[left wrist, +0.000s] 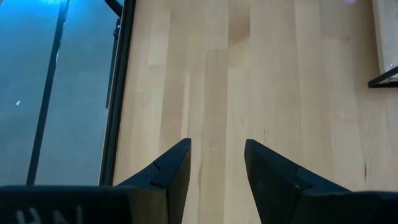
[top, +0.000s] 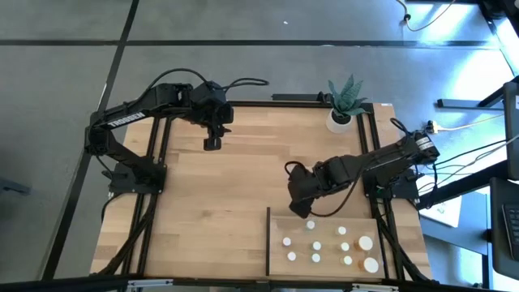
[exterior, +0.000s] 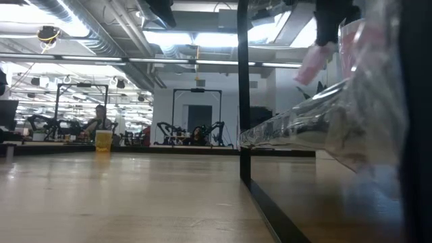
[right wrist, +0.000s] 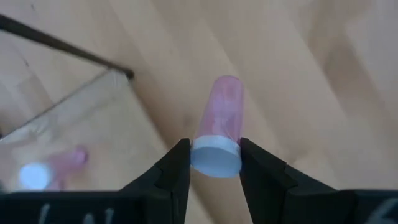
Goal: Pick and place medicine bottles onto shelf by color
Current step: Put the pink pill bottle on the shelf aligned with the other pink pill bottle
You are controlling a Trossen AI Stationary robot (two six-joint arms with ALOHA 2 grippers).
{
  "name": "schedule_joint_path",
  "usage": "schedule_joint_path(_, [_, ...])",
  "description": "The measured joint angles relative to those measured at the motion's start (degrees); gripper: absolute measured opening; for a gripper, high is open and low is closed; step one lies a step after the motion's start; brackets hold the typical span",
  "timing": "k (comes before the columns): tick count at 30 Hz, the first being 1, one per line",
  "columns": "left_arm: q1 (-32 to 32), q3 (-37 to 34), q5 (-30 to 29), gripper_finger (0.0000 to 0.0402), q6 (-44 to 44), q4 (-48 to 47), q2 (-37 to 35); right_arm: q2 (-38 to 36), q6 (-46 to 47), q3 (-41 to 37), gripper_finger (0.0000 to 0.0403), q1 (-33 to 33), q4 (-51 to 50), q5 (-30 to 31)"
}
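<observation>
My right gripper hangs over the far left corner of the light-wood shelf and is shut on a pink bottle with a white cap. The bottle also shows in the low view. Several white-capped bottles stand on the shelf panel. Another pink bottle lies blurred behind a clear wall. My left gripper hangs over the table's far left part, open and empty. My right gripper pinches the pink bottle's white cap between its two fingers, one on each side. The fingers come from above, pointing down. The pink body sticks out past the fingertips. The bottle hangs tilted below the gripper, lifted clear of table and shelf.
The shelf has a thin dark upright edge on its left side and clear walls. A white pot with a green plant stands at the table's far right. Bare plank tabletop lies between the arms.
</observation>
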Motion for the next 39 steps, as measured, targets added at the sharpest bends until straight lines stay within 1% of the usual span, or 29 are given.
schedule_joint_path(2, [0.0,0.0,0.0,0.0143,-0.2,-0.1,0.0,0.0,2.0,1.0,0.0122,-0.6,-2.3,-3.9])
schedule_joint_path(8, [0.0,0.0,0.0,0.0143,-0.4,-0.3,0.0,0.0,4.8,1.4,0.0122,-3.0,-1.7,-18.4])
schedule_joint_path(13, [0.0,0.0,0.2,0.0143,-0.4,-0.3,0.0,0.0,7.0,1.4,0.0122,-4.6,-0.1,-25.3])
schedule_joint_path(16, [0.0,0.0,2.8,0.0143,-0.3,-0.3,0.0,0.0,9.3,1.4,0.0122,-5.5,1.9,-28.5])
schedule_joint_path(19, [0.0,0.0,6.9,0.0143,0.0,-0.5,0.0,0.2,11.9,1.4,0.0122,-6.0,2.7,-30.1])
schedule_joint_path(24, [-0.1,0.0,16.8,0.0143,3.2,-2.1,0.0,1.2,14.2,1.3,0.0122,-6.0,3.3,-31.9])
schedule_joint_path(26, [-0.4,0.0,19.8,0.0143,4.3,-2.5,0.0,2.0,15.8,1.3,0.0122,-5.9,3.7,-32.9])
schedule_joint_path(30, [-1.2,0.0,20.5,0.0143,4.7,-2.5,0.0,4.2,16.7,1.3,0.0122,-5.9,5.9,-35.3])
schedule_joint_path(33, [-1.5,0.0,19.6,0.0143,4.7,-2.5,0.0,6.0,16.7,1.3,0.0122,-5.9,8.1,-37.4])
schedule_joint_path(39, [-1.6,0.0,19.5,0.0143,4.8,-2.5,0.0,8.6,16.7,1.3,0.0122,-5.9,8.5,-37.8])
